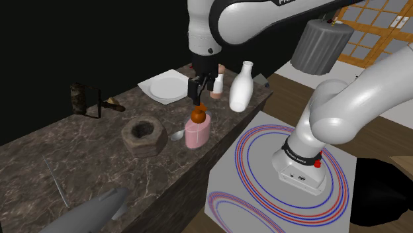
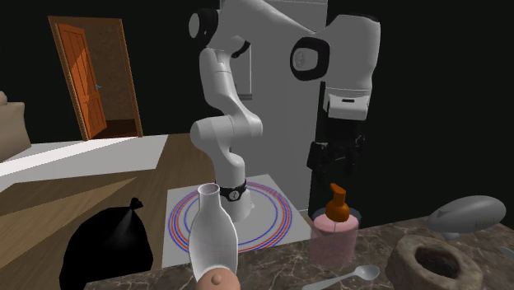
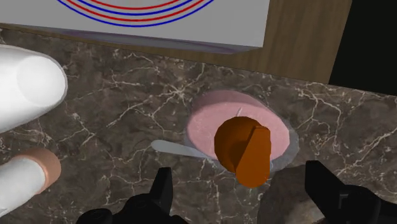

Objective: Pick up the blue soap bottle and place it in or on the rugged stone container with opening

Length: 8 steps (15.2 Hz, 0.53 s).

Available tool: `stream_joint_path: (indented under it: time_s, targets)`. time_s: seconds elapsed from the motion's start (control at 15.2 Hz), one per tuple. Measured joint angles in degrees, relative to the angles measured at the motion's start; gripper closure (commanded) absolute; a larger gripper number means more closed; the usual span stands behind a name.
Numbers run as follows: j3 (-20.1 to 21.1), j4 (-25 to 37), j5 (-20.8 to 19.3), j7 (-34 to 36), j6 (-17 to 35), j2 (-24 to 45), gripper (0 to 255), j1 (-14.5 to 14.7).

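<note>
Gripper (image 1: 204, 87) hung with fingers spread over the desk (image 1: 66, 159). In the shoulder view the pink soap bottle (image 1: 197, 132) stood at its 6 o'clock, unheld, with the stone container (image 1: 142, 137) at the bottle's 9 o'clock.

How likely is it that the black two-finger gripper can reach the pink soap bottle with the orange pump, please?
Probably yes: the black gripper hangs open above the orange pump of the pink soap bottle, and the tall white bottle stands off to one side.
</note>
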Motion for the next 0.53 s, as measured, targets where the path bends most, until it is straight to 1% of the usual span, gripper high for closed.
stream_joint_path:
  time_s: [0.13,0.53]
  targets:
    - [1.1,-0.3,0.3,1.1,2.2,1.6,0,0.3]
    - [2.2,-3.2,0.5,1.8,7.5,3.8,0,0.5]
